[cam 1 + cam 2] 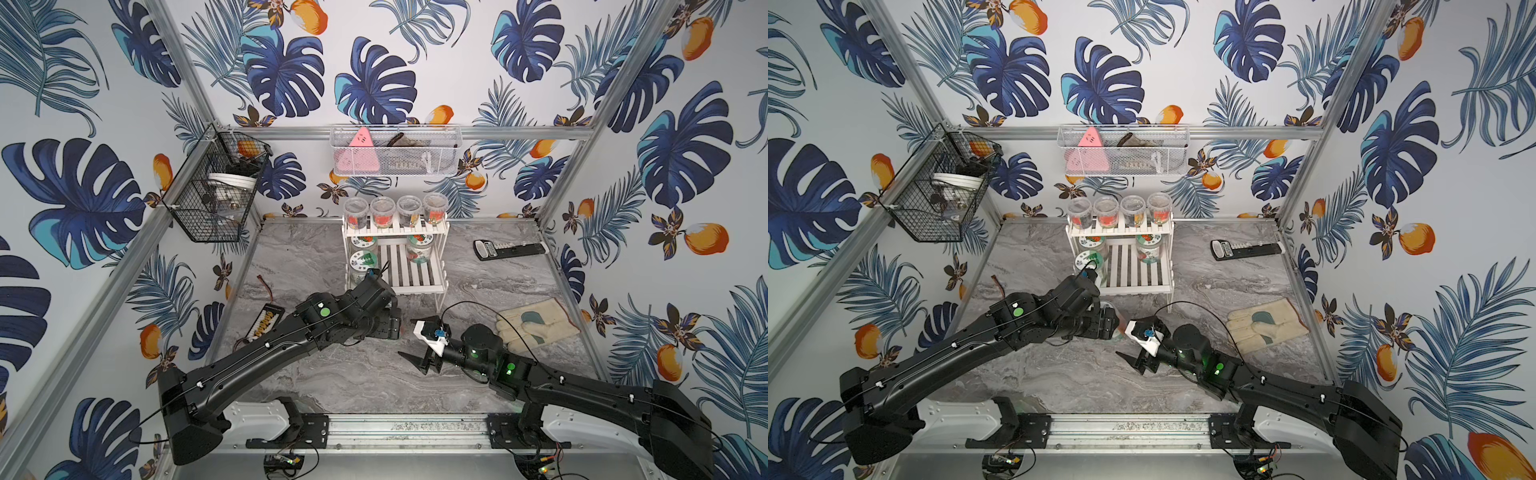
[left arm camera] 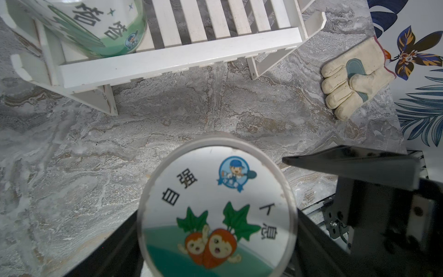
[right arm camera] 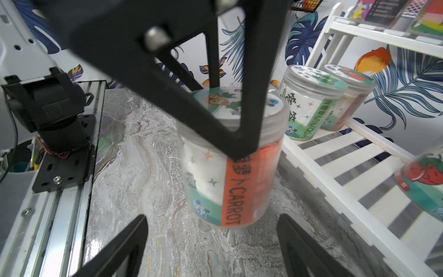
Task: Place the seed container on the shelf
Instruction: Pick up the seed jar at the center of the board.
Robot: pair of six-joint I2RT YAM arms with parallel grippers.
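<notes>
While the right claw (image 1: 406, 337) is hanging released beside the load, its jaws spread with nothing between them, it is sitting close enough that a careless swing of either arm could be knocking the two claws together. Just past it, the left claw (image 2: 217, 212) is clenching the seed container (image 3: 227, 187), the carrot-labelled jar, from above, with one finger on each side near the lid.

The jar is leaning a little in that grip, well above the tabletop (image 1: 332, 374) and just in front of the shelf (image 1: 409, 276). Its base is not touching. That lean is looking like the first hazard, since smooth clear plastic could be slipping or twisting between the fingers during a lift.

Next is the raised front rail (image 2: 179, 62) of the lower tier. A shallow lift could be catching the jar's base there and shoving the light rack on its thin legs.

Beyond the rail, the free slats are lying between a mimosa jar (image 3: 309, 108) and a jar with a red fruit on its lid (image 3: 424, 177), so a drifting approach could be bumping either. Farthest back, the upper tier (image 1: 397, 230) is carrying four jars (image 1: 395, 210), and too high a carry could be striking its edge.
</notes>
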